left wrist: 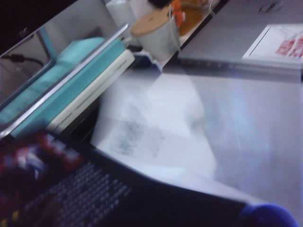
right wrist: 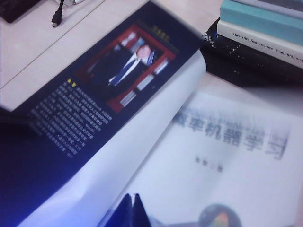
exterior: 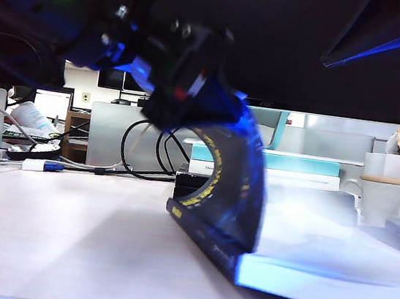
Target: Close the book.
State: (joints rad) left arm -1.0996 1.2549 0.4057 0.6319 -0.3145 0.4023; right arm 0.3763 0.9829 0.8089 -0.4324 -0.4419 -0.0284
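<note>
Mid-close: the book (exterior: pixel 272 270) lies in front of the teal-and-white book (exterior: pixel 272 160), cover (exterior: pixel 230 175) arched half over. Left gripper (exterior: pixel 186 89), jaws spread, holds nothing at the cover's top; right gripper (exterior: pixel 392 35) hangs above, state unclear. Next: push the cover flat.

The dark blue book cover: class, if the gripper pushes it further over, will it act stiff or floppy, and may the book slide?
The cover curves as it stands, so it is probably floppy and will bend rather than swing flat. The book looks thick, so it likely stays put on the table. The left gripper by the cover is blurred.

Low table-level view; 2 close wrist views
</note>
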